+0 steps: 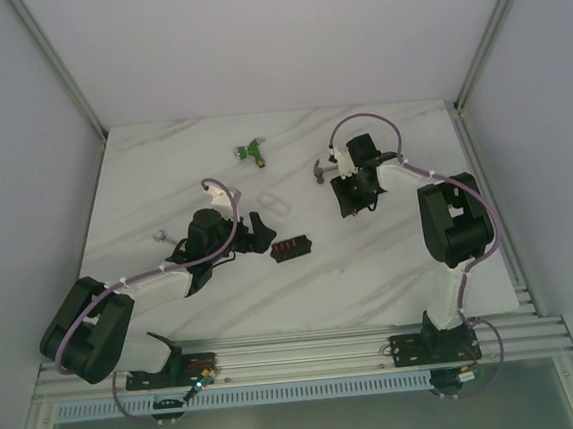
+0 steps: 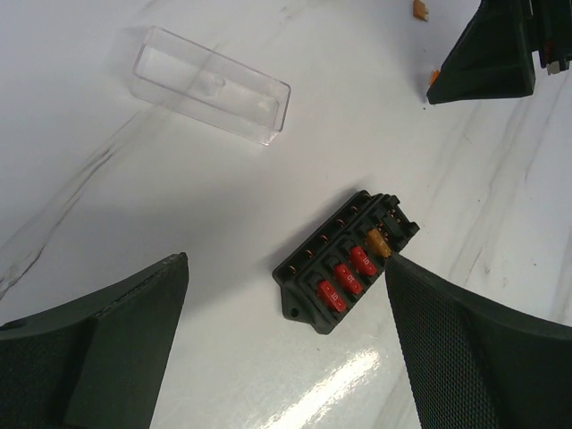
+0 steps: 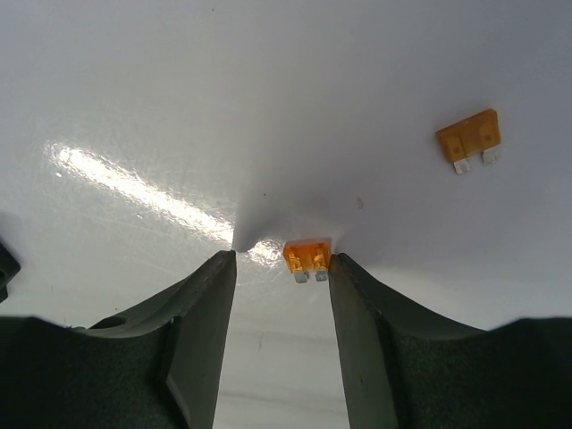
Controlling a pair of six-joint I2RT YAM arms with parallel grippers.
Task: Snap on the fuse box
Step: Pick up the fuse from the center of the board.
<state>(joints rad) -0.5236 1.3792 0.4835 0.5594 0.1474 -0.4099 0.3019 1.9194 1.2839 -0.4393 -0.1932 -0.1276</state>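
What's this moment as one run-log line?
left pincer: open, near fuse box | right pincer: open, straddling loose orange fuse | clear lid: off, lying apart from fuse box

In the top view the fuse box [image 1: 291,247] lies on the table [image 1: 391,266] near frame centre, just right of the left gripper [image 1: 260,232]. The lid [image 1: 275,203] lies above it, apart. The hammer [image 1: 320,171] lies upper right of the lid, beside the right gripper [image 1: 351,209]. In the right wrist view, one fuse [image 3: 307,257] lies between the fingers [image 3: 362,331] and a second fuse [image 3: 468,138] lies at upper right.
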